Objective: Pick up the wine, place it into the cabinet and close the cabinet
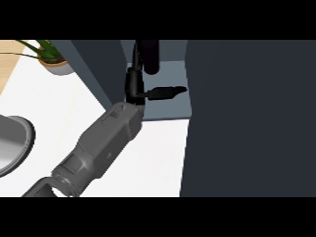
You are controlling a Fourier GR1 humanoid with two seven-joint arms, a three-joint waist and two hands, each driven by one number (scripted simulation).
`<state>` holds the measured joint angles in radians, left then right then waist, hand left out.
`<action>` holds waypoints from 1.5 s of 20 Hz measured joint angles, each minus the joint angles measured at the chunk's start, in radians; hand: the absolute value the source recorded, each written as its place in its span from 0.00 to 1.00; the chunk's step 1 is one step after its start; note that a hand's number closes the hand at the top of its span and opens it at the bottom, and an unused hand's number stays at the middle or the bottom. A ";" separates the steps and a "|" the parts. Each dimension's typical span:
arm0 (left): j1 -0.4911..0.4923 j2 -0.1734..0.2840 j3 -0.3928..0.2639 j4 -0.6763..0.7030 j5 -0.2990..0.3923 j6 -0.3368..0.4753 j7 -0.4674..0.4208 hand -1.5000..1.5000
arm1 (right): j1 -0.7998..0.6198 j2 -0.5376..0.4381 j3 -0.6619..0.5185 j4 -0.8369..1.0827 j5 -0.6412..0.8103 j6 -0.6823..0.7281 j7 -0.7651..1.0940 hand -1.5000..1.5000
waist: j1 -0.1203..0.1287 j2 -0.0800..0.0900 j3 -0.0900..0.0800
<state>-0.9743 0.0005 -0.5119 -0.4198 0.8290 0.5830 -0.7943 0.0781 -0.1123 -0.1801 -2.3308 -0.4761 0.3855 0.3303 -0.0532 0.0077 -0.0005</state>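
In the head view you see the cabinet [167,109] standing open at the far middle, its dark door [256,115] filling the right side. The wine [147,55], a dark bottle, stands upright inside on the cabinet's blue-grey floor. Your one visible hand [138,90], on an arm coming in from lower left, reaches into the opening just near of the bottle; fingers straight up, thumb out to the right, holding nothing. On the white counter [58,106] a grey metal canister sits left, and a potted plant [51,58] far left.
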 measured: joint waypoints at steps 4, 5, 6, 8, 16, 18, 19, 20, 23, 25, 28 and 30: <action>0.101 0.000 -0.095 -0.185 0.023 0.087 0.029 0.00 | 0.007 -0.001 -0.012 -0.001 0.001 -0.010 0.001 0.00 | 0.021 -0.007 0.000; 0.129 0.000 -0.122 -0.231 0.034 0.107 0.029 0.00 | -0.009 -0.008 -0.014 -0.002 0.000 -0.025 0.016 0.00 | 0.023 -0.007 0.000; 0.151 0.000 -0.136 -0.267 0.035 0.120 0.031 0.00 | 0.001 0.000 -0.010 0.000 0.005 -0.020 0.005 0.00 | 0.027 -0.007 0.000; 0.195 0.000 -0.154 -0.345 0.019 0.148 0.045 0.00 | 0.015 -0.003 -0.019 -0.003 0.009 -0.017 0.002 0.00 | 0.036 -0.009 0.000; 0.433 0.032 -0.251 -0.672 -0.057 0.185 0.075 0.00 | 0.031 -0.006 -0.041 -0.007 0.014 -0.025 -0.010 0.00 | 0.054 -0.012 0.001; 0.490 0.059 -0.275 -0.763 -0.081 0.192 0.091 0.00 | 0.040 -0.013 -0.059 -0.009 0.012 -0.024 -0.013 0.00 | 0.054 -0.012 0.001; 0.523 0.075 -0.294 -0.819 -0.093 0.202 0.104 0.00 | 0.036 -0.021 -0.073 -0.005 0.010 -0.023 -0.012 0.00 | 0.056 -0.013 0.001; 0.557 0.089 -0.307 -0.862 -0.108 0.208 0.107 0.00 | 0.049 -0.023 -0.080 -0.005 0.009 -0.009 -0.022 0.00 | 0.056 -0.013 0.001; 0.646 0.145 -0.334 -0.994 -0.147 0.226 0.135 1.00 | 0.048 -0.027 -0.088 -0.006 0.008 -0.011 -0.018 0.00 | 0.056 -0.012 0.001; 0.710 0.178 -0.357 -1.060 -0.176 0.235 0.142 1.00 | 0.064 -0.023 -0.088 -0.007 0.007 -0.002 -0.026 0.00 | 0.055 -0.012 0.001; 0.798 0.257 -0.359 -1.156 -0.198 0.224 0.146 1.00 | 0.065 -0.036 -0.085 -0.007 0.008 0.007 -0.016 0.00 | 0.056 -0.011 0.001; 0.848 0.299 -0.362 -1.205 -0.209 0.212 0.150 1.00 | 0.077 -0.055 -0.092 -0.007 0.008 0.034 -0.013 1.00 | 0.055 -0.011 0.001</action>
<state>-0.1264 0.2992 -0.8737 -1.6245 0.6202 0.7953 -0.6438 0.1550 -0.1672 -0.2720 -2.3376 -0.4684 0.4190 0.3176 0.0021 -0.0032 0.0001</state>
